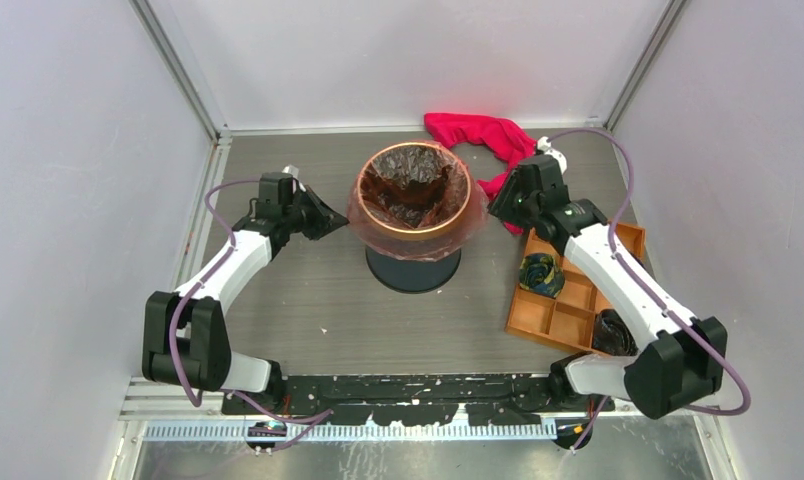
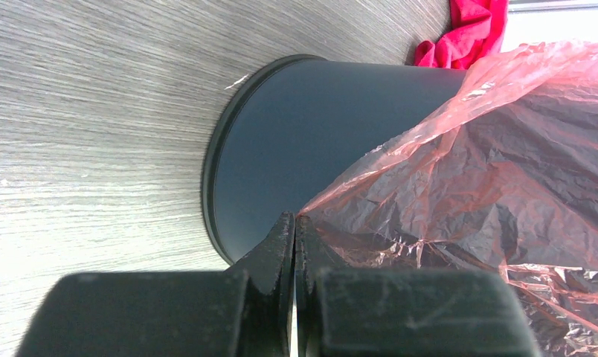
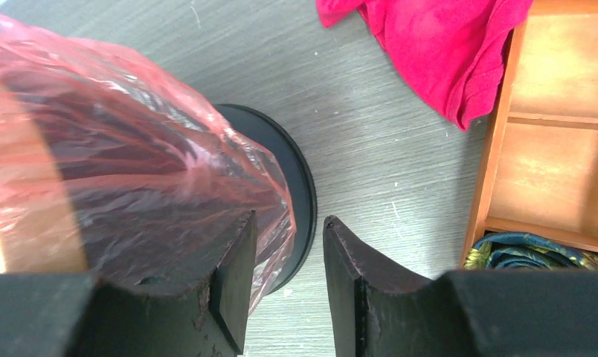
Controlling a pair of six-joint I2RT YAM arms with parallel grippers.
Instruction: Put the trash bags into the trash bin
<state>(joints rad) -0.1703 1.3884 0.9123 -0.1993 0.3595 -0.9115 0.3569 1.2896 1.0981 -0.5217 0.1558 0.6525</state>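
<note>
The grey wood-grain table (image 1: 308, 300) sat walled in by white panels. The trash bin (image 1: 413, 265) stood around the middle, a little toward the far edge. The trash bag (image 1: 408, 185) was pushed down inside it, its pink film folded out over the gold rim like a liner.

The left gripper (image 2: 294, 223) was pinched tight on a fold of that film at the bin's left side, its jaws meeting with only plastic between them. The right gripper (image 3: 288, 230) hung at the bin's right side with its jaws apart. The film bulged against one finger and edged into the gap, but nothing was clamped.

The main risk was probably the one-sided hold. A firm pull from the left could drag the liner off the rim on the unheld right side, or slide or tip the bin. Film this thin might also stretch or tear at the pinch. The magenta cloth (image 1: 483, 135) near the far right corner and the orange tray (image 1: 563, 320) along the right edge lay close to the right arm, so a wide swing could snag either.
</note>
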